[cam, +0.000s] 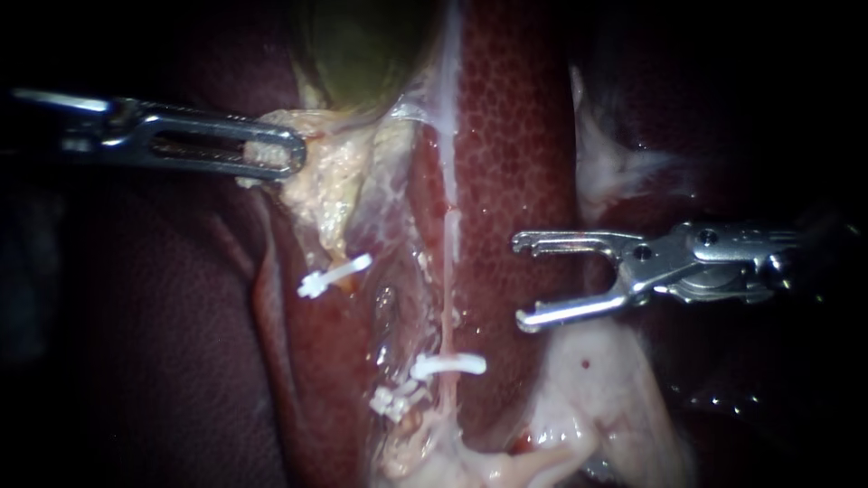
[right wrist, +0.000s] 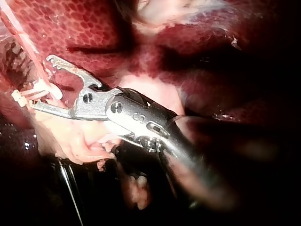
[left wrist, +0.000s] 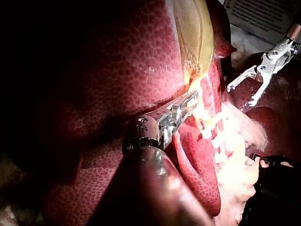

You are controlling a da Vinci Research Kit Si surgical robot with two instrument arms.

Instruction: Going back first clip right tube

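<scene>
Endoscope view: right tube [cam: 447,298] looks soft (tears easily), hold above its clip [cam: 449,365]; right instrument [cam: 524,280] at three o'clock, jaws agape; left instrument [cam: 271,155] clenching tissue [cam: 316,185].

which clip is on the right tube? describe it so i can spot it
Find the dark red, stippled liver lobe mid-view; a thin pale pink tube runs down its left edge. The curved white clip crosses that tube low down, unlike the tilted white clip higher left and the white clump below it.
</scene>
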